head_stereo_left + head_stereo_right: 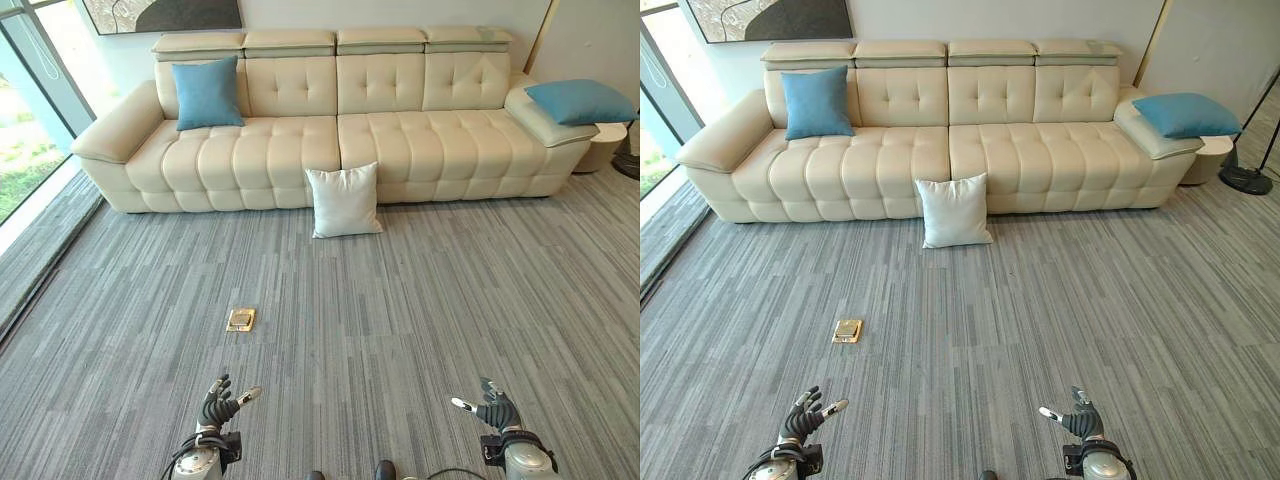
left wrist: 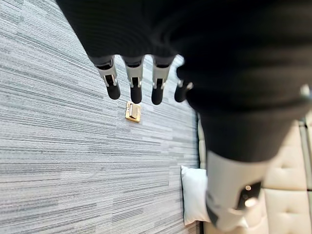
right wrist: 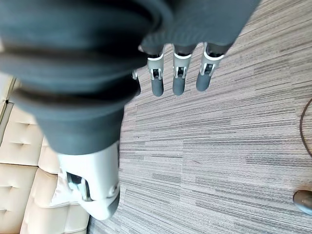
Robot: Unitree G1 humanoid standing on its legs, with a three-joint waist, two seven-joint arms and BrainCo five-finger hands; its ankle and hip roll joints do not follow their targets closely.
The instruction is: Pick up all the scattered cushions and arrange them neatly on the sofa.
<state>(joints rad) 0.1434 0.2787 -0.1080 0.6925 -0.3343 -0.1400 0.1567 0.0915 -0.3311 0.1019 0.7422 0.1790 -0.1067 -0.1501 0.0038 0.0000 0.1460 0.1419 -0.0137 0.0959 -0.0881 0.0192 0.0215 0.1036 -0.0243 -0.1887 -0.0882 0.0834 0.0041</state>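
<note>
A living room or lounge: a long cream tufted sofa (image 1: 330, 130) stands against a white wall under a framed picture (image 1: 160, 14) (partly cut off), on grey striped carpet (image 1: 400, 320), beside a floor-length window (image 1: 25, 120)

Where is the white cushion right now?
The white square cushion stands on the grey carpet, leaning against the front of the cream sofa near its middle.
</note>
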